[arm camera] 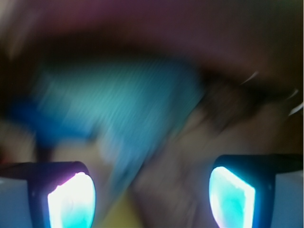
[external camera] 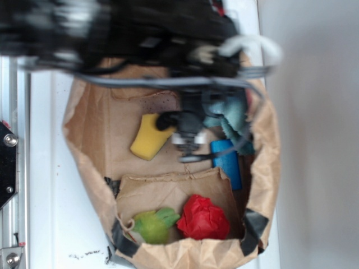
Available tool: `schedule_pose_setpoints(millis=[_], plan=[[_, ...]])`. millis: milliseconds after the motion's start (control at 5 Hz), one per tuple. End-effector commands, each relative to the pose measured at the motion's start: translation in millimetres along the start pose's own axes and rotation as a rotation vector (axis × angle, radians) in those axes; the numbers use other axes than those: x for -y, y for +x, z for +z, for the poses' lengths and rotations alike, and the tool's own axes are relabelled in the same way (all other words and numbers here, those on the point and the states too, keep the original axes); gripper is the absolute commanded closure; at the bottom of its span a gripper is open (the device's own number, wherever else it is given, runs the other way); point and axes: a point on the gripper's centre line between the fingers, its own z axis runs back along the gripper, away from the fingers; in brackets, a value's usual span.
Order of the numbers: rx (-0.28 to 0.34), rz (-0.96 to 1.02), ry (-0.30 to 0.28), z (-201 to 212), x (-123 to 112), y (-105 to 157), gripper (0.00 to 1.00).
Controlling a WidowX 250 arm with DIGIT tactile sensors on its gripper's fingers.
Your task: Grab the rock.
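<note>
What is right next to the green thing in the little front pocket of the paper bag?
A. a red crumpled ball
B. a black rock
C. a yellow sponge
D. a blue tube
A: in the exterior view the red crumpled ball sits beside the green thing in the front pocket of the paper bag.

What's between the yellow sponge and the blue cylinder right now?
In the exterior view, the gripper sits between the yellow sponge and the blue cylinder, over the paper bag floor. The wrist view is too blurred to confirm.
</note>
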Motion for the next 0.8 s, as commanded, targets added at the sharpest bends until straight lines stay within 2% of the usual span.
schedule_pose_setpoints(millis=[0, 200, 600], plan=[[0.07, -0.165, 0.017, 20.3, -13.6, -9.7, 0.0], [0.134, -0.2, 0.059, 13.0, -19.5, 1.1, 0.0], [0.193, -0.213, 0.148, -5.9, -25.3, 16.0, 0.0]])
